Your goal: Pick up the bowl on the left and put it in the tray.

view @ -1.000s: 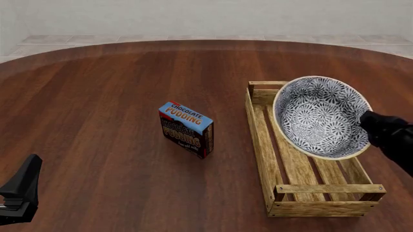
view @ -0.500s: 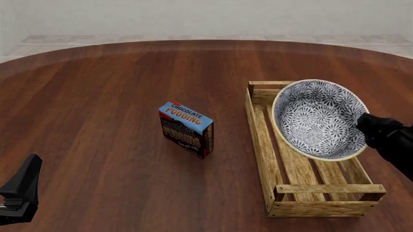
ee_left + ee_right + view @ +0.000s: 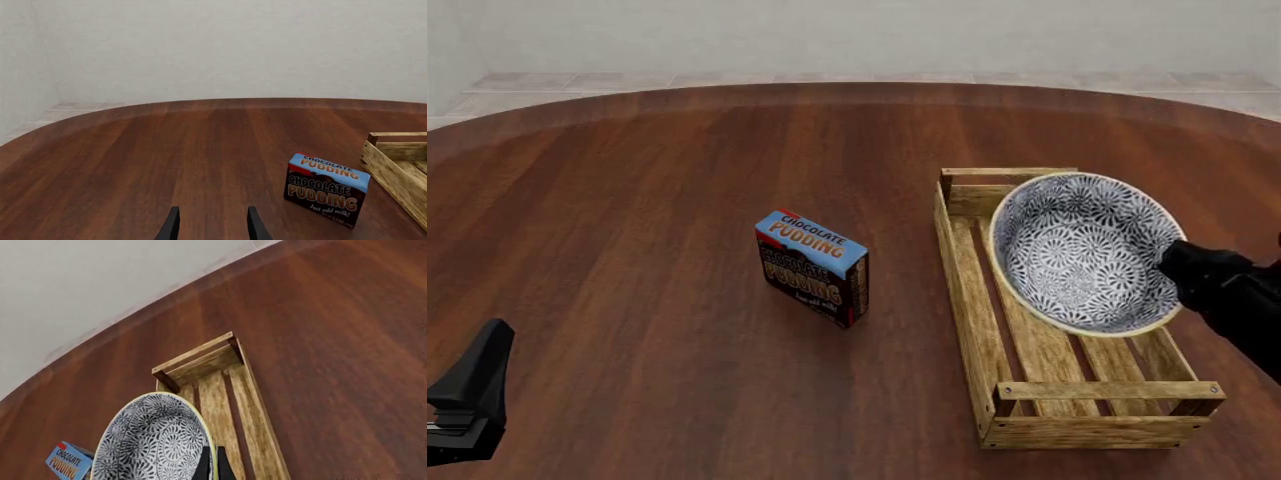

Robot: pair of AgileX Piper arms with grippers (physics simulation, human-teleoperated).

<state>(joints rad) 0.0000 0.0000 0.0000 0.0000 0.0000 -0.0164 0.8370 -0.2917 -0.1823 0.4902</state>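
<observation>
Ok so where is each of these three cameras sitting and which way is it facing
Front view: fixed above and behind the arms, looking forward and down at the table; the left gripper shows at one edge, the right gripper at the other, holding the bowl over the tray.
Left wrist view: behind the left gripper, facing the far wall across the table; the fingers are open, the pudding box ahead.
Right wrist view: behind the right gripper, looking along the tray, gripper shut on the bowl's rim.
Shared: all three show the pudding box and the tray.

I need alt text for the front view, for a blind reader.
The right gripper holds a tilted blue-and-white bowl by its rim over a wooden tray. A chocolate pudding box stands left of the tray on a dark wooden table.
</observation>
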